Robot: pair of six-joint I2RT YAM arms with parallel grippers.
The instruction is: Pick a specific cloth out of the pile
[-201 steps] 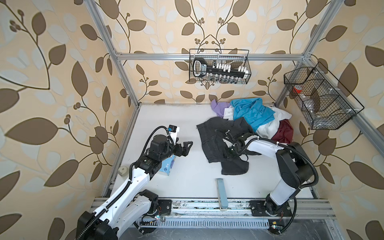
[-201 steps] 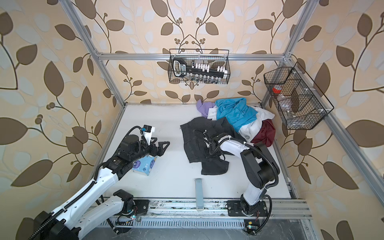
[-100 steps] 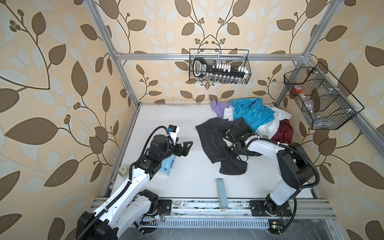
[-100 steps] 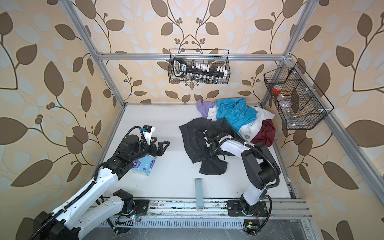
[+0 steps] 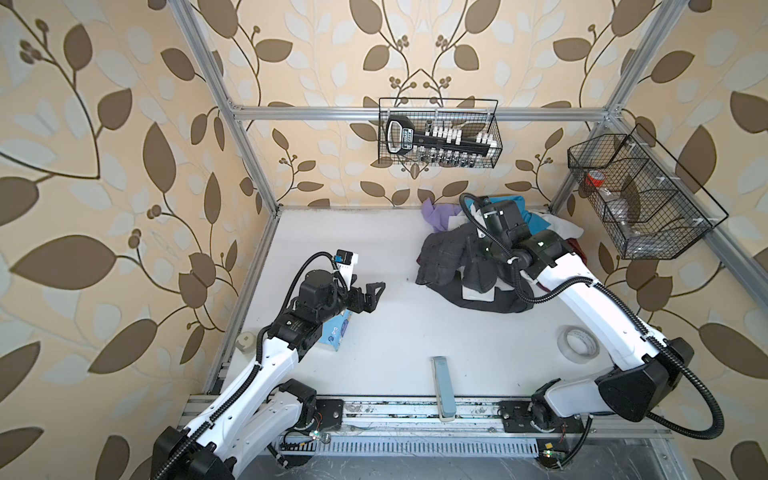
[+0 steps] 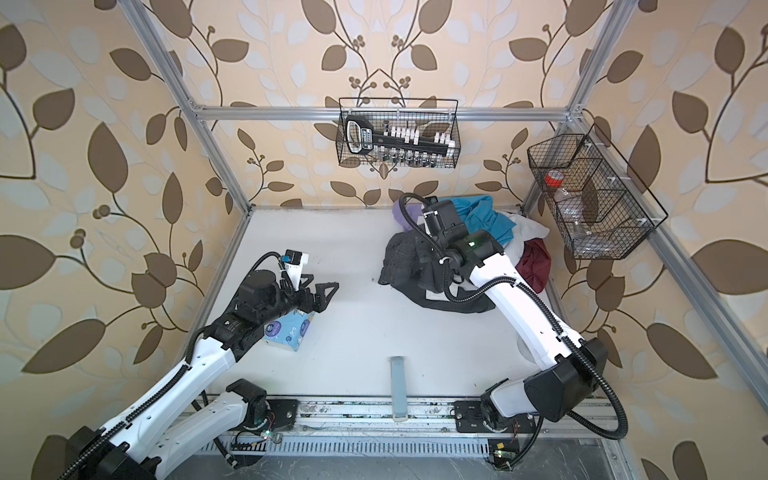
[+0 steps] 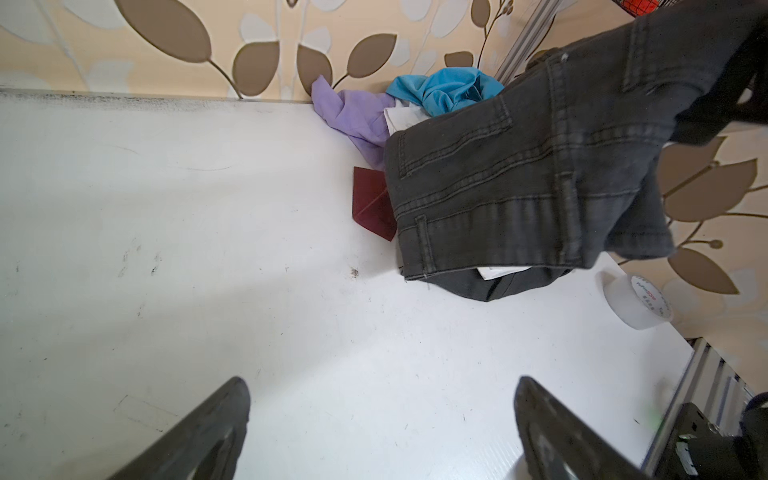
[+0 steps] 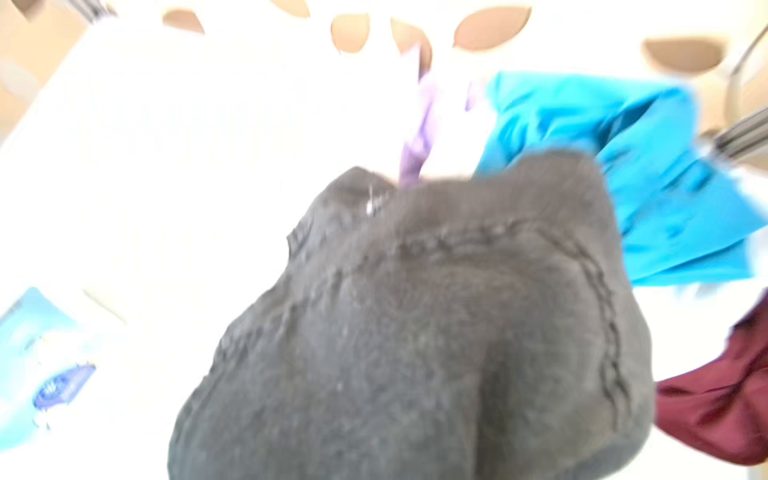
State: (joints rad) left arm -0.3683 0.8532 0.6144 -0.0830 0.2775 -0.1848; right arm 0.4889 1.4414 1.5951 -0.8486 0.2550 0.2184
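Up has come the right arm since a second ago: it lay low over the table then, and now its wrist stands high over the near edge of the pile, which sits at about 1 o'clock on the table. With it the cloth has gone from lying spread flat to hanging in a bunch. The right gripper is clenched on the cloth. Its jaws are buried in dark fabric and the right wrist view is blurred, so I judge the grip mainly by how the cloth drapes from it.

From the left wrist view the cloth hangs clear, seams and belt loops showing. Its lower end seems to trail on the table toward 12 o'clock, just beside the pile, though dark folds there may belong to something else.

A tape roll, hidden by the arm before, now shows at 4 o'clock.

Nothing has changed on the left: the left gripper hovers at 9 o'clock with its jaws wide apart and empty, over the tissue box.

For the task, the right garment is caught and lifting. It is not yet free of the heap, and it probably needs carrying toward the bare middle of the table.
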